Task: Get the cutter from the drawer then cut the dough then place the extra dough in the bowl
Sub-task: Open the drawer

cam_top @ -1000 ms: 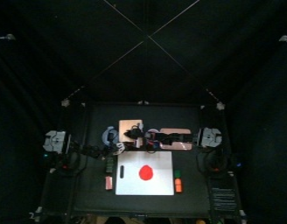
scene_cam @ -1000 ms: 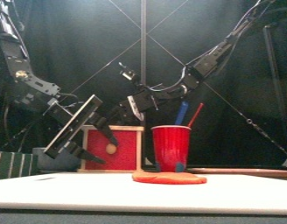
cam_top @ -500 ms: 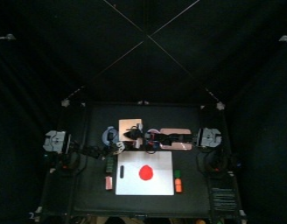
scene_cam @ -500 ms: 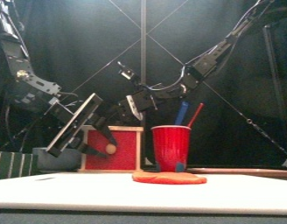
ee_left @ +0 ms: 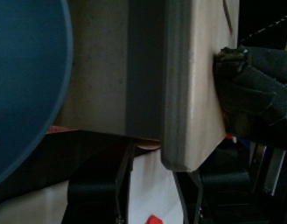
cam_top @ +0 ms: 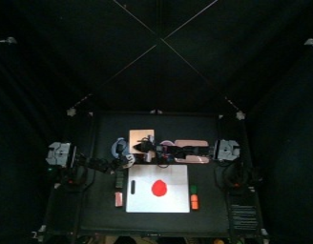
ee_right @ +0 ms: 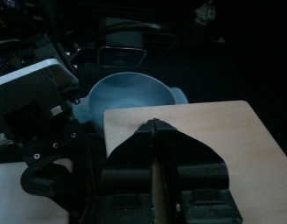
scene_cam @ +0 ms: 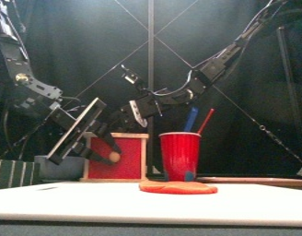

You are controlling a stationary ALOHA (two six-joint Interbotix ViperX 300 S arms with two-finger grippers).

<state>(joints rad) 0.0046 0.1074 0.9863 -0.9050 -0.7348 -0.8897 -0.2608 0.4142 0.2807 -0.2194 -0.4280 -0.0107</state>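
Two arms meet at the wooden box [cam_top: 142, 140] in the middle of the top view, just above the white cutting board [cam_top: 137, 203]. The left gripper [ee_left: 156, 179] comes in from the left of the frame with its jaws apart. Its wrist view shows the pale edge of the box just ahead of the gap and a strip of red beyond; whether the jaws touch the box cannot be told. In the front view this gripper sits at centre left, overlapping the box's red drawer front [scene_cam: 129, 159]. The right gripper [ee_right: 157, 131] comes in from the right of the frame. Its jaws are pressed together with nothing visible between them, and their tip lies over the flat top of the box. The blue-grey bowl [ee_right: 132, 92] stands just beside the box, to its left in the top view and at the lower left of the front view. The red dough disc [scene_cam: 179, 187] lies flat on the cutting board at the lower centre of both the top and front views, well apart from both grippers. The red cup [scene_cam: 180, 155] stands upright behind the dough in the front view. It holds a blue knife [scene_cam: 191, 120] and a red knife [scene_cam: 205, 120], both leaning toward the upper right. The pink tray [cam_top: 191, 146] lies to the right of the box in the top view. Toys rest on the tabletop [cam_top: 114, 124] at the board's side edges, a pink one on the left [cam_top: 118, 197] and an orange one on the right [cam_top: 194, 201].
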